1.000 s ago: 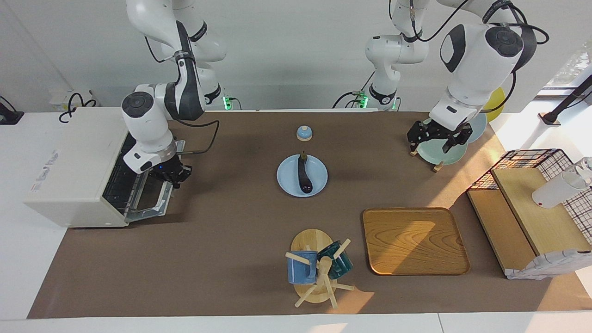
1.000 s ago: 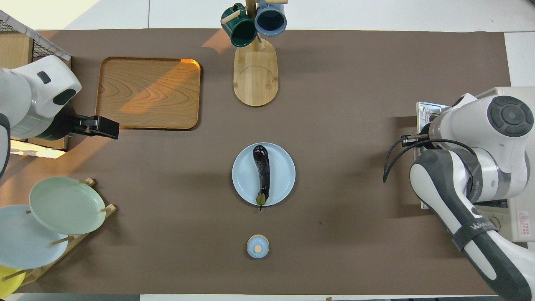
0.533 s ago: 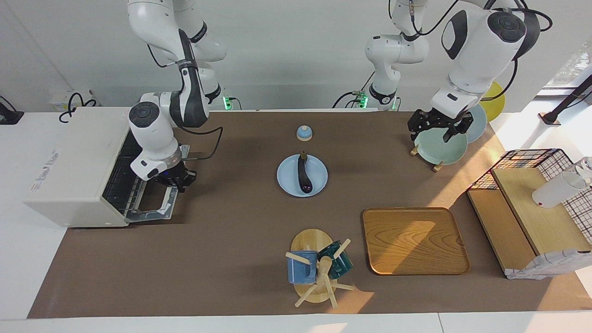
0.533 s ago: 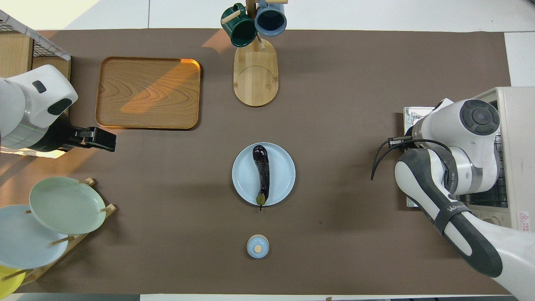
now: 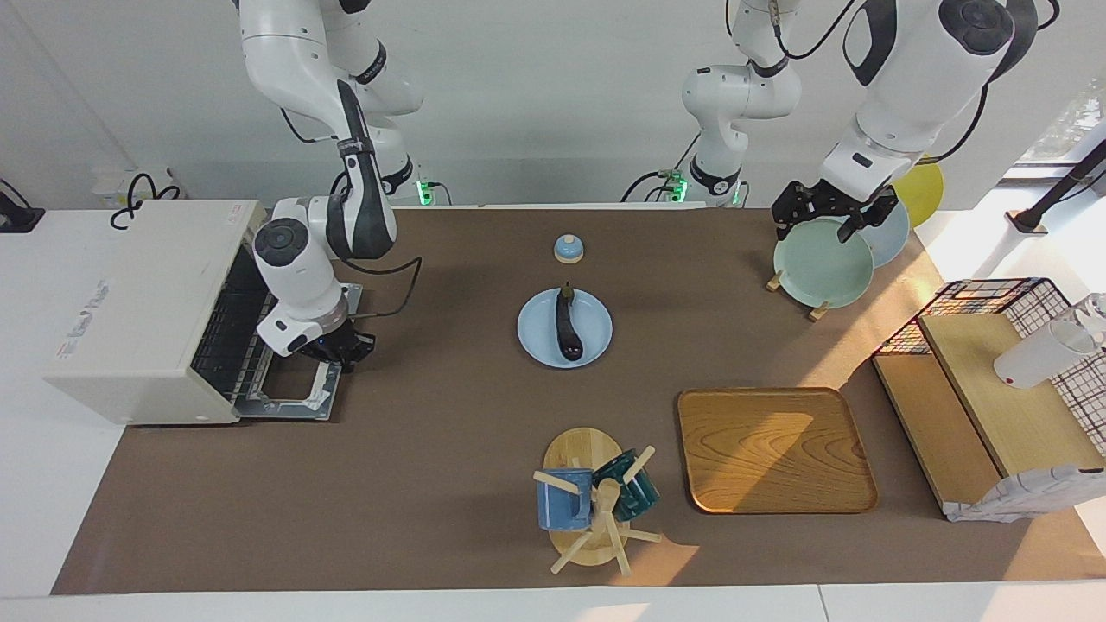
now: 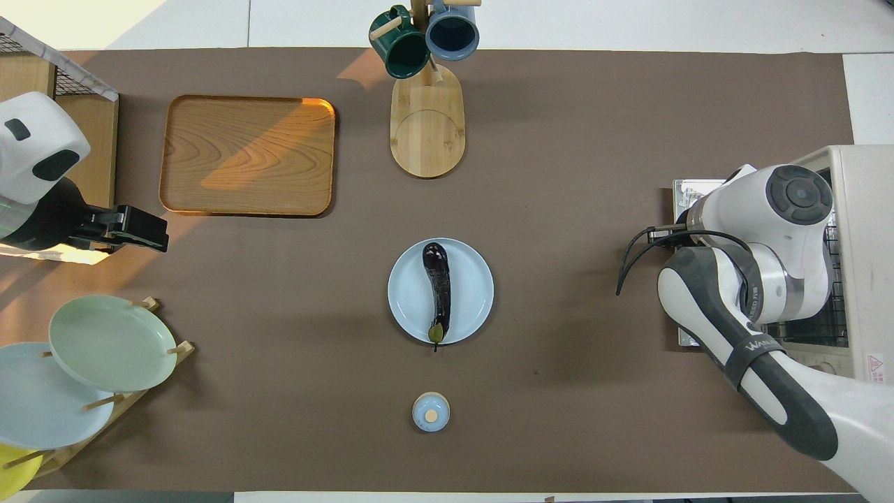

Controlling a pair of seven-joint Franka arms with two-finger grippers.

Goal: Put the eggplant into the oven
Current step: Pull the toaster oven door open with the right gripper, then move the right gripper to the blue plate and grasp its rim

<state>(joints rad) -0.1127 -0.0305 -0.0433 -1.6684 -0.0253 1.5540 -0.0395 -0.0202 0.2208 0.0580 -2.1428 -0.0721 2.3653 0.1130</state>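
The dark purple eggplant [image 5: 567, 326] lies on a light blue plate [image 5: 596, 341] at the table's middle, stem toward the robots; both also show in the overhead view, the eggplant [image 6: 438, 286] on the plate [image 6: 475, 293]. The cream oven [image 5: 130, 302] stands at the right arm's end, its door [image 5: 289, 402] folded down flat and the wire rack [image 5: 226, 333] showing. My right gripper [image 5: 344, 352] is at the door's handle edge, shut and empty; the wrist hides it from overhead. My left gripper [image 5: 823, 213] is open and empty, raised beyond the plate rack.
A small blue bell [image 5: 568, 249] sits nearer to the robots than the plate. A mug tree [image 5: 596, 505] and a wooden tray [image 5: 773, 449] lie farther out. A plate rack [image 5: 825, 259] and a wire shelf [image 5: 994, 380] stand at the left arm's end.
My right gripper has pushed the oven door down and outward from tilted to flat. My left gripper has risen and pulled back toward the robots.
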